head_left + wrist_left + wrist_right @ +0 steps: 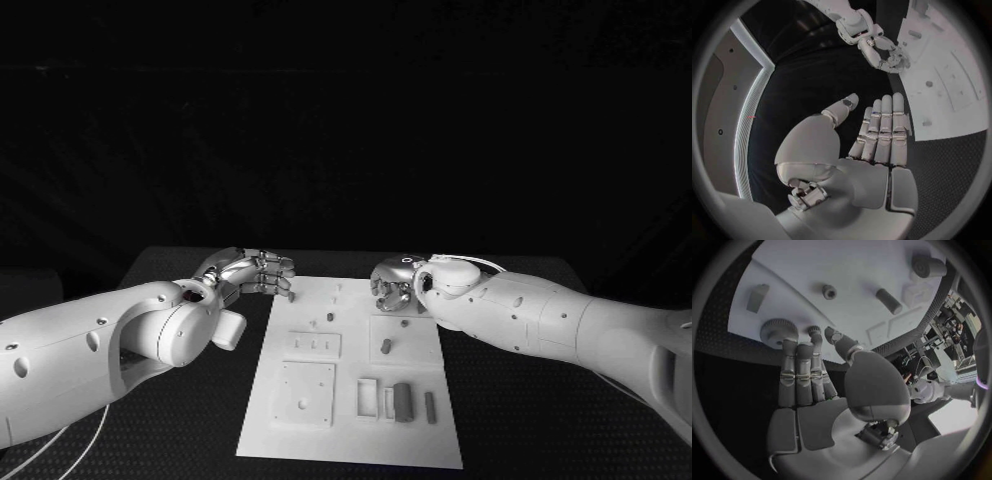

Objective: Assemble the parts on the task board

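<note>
The white task board (353,440) lies in the middle of the table. Small grey parts are on it: a peg (385,347), a short stud (329,316) and upright bars (401,398). My left hand (253,272) hovers at the board's far left corner, and the left wrist view shows this hand (876,132) with its fingers straight, the thumb apart and nothing held. My right hand (397,285) is over the board's far right part. Its fingers (803,365) reach up to a round toothed part (776,331) and a small knurled stud (814,331). I see nothing gripped.
Recessed square plates (307,392) sit at the board's near left. The right wrist view also shows a cylinder (889,301), a small round stud (829,291) and a block (757,297) on the board (848,265). The black table (188,420) surrounds the board.
</note>
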